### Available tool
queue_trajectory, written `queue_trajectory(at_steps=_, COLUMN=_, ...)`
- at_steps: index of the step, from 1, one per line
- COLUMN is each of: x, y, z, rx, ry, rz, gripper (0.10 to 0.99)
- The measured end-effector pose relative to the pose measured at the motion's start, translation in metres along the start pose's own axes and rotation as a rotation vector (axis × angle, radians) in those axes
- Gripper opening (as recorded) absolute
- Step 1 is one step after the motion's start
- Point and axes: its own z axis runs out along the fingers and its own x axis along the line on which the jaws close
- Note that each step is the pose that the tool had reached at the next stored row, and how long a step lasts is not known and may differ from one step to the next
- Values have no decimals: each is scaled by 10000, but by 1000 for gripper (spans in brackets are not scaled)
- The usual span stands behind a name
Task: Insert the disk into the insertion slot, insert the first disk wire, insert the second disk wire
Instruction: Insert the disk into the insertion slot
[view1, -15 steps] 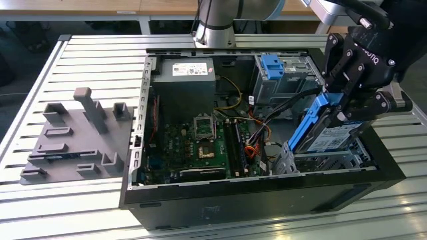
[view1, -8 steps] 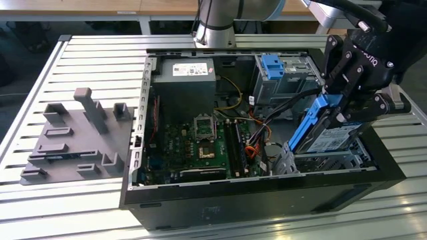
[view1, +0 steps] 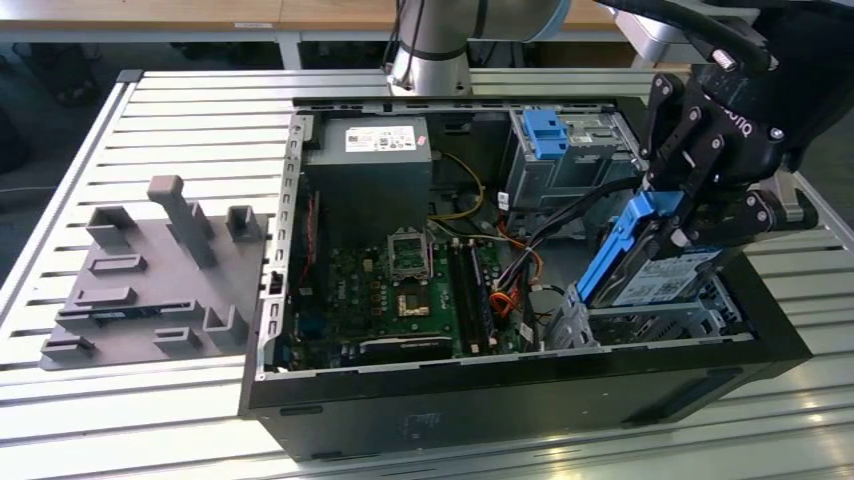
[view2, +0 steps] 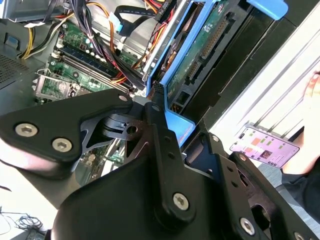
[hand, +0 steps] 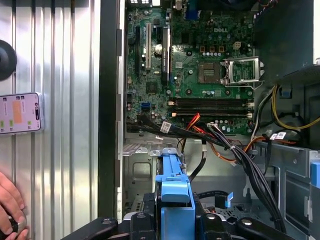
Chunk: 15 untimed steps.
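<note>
A: Gripper (view1: 674, 215) status?

B: Fingers (view2: 158, 116) clenched on the disk (view1: 657, 270). They pinch its blue carrier frame from both sides. In the second wrist view the blue plastic sits squeezed betw. the black fingers, w/ the disk's green circuit side showing beyond.

A: Disk pos.?

B: Steeply tilted, white label showing in the exterior view. High end up in the gripper, low end down at the insertion slot (view1: 654, 318), i.e. the perforated silver bay in the corner of the open PC case (view1: 534, 400) toward the exterior view's right. Can't tell if the low edge touches the bay metal or has entered it.

A: Inside the case?

B: Motherboard (view1: 400, 290) mid-case. Black and orange cables (hand: 225, 142) run betw. board and bay area, close by the disk. Taller cage (view1: 574, 160) w/ blue clip (view1: 545, 132) stands beyond the slot, apart from the disk.

A: Outside it?

B: Grey fixture (view1: 147, 270) lies on the slatted table (view1: 160, 110), at the exterior view's left of the case. First wrist view: phone (hand: 20, 112) lies flat on the slats beside the case, screen lit. A person's hand (hand: 9, 207) rests on the slats near the phone, not touching it.
</note>
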Motion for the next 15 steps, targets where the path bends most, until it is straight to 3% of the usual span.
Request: queue_trajectory(at_steps=15, x=0, y=0, z=37, rx=0, ry=-1, rz=0, gripper=365)
